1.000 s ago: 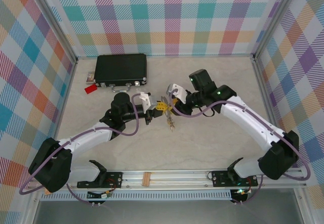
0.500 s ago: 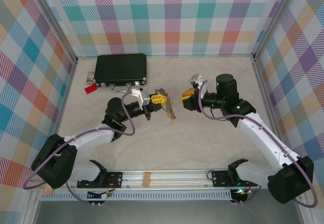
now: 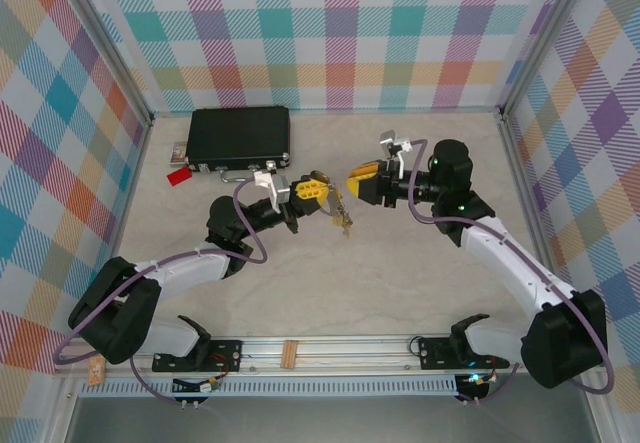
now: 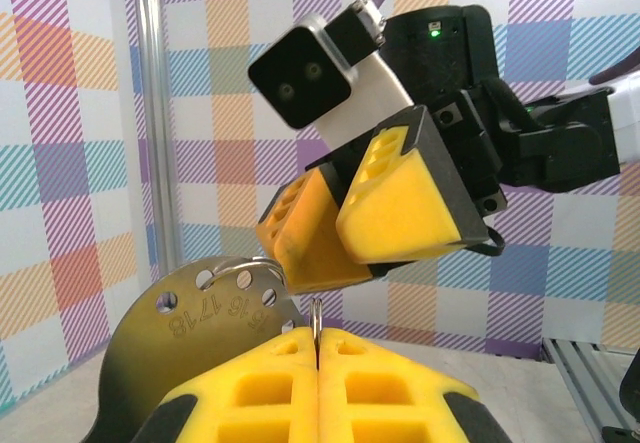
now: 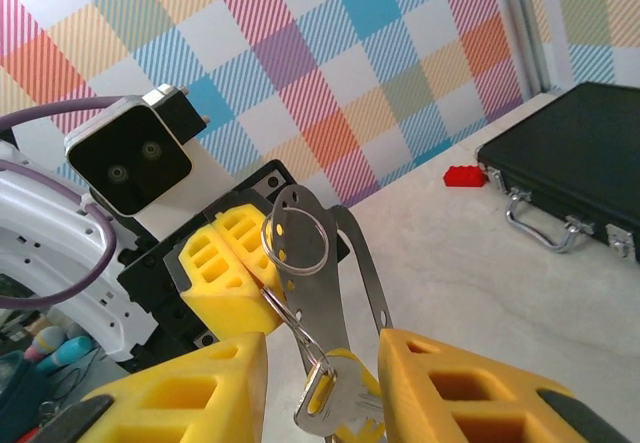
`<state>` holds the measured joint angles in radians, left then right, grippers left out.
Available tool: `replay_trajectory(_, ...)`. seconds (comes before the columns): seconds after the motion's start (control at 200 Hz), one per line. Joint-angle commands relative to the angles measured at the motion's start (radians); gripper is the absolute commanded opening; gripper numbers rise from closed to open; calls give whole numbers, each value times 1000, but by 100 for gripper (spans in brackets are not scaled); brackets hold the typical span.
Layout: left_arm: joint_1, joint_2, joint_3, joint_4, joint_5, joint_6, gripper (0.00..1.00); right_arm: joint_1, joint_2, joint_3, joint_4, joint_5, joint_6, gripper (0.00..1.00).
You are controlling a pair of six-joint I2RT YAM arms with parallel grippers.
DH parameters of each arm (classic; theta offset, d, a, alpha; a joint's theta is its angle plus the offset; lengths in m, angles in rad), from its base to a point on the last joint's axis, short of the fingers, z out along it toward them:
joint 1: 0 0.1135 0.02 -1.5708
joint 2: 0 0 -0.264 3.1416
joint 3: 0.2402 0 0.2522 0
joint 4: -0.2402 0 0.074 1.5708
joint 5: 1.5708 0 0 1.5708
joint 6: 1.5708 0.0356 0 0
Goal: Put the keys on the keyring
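In the top view my left gripper (image 3: 318,189) hangs above the table's middle, shut on the keyring, and the keys (image 3: 345,225) dangle below it. In the left wrist view its yellow pads (image 4: 318,348) pinch the thin silver keyring (image 4: 316,315) edge-on, next to a flat steel plate (image 4: 195,318) with holes. My right gripper (image 3: 355,178) faces it, open and close by. In the right wrist view its fingers (image 5: 325,351) straddle a yellow-headed key (image 5: 345,415) hanging from a wire loop (image 5: 296,324). A second loop (image 5: 327,241) sits in the plate.
A black case (image 3: 240,135) with a silver handle lies at the back left, and a small red tag (image 3: 179,175) rests beside it. The case (image 5: 580,163) and the tag (image 5: 465,175) also appear in the right wrist view. Checked walls enclose the table.
My right gripper let go of the key bunch and drew back to the right, then edged up and closer again. My left gripper lifted the bunch a little toward the back.
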<state>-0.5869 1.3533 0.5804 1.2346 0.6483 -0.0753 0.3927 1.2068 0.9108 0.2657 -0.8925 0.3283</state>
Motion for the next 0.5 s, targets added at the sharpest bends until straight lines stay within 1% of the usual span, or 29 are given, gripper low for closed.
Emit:
replay_trajectory(0.0, -7, -3, 32, 82, 2, -21, 0, -6, 16, 6, 76, -58, 48, 34)
replay_trajectory(0.135, -7, -6, 32, 82, 4, -23, 0, -6, 41, 16, 91, -90, 61, 31)
replay_trajectory(0.495, -10, -4, 40, 81, 14, -31, 0, -5, 89, 39, 78, -136, 68, 31)
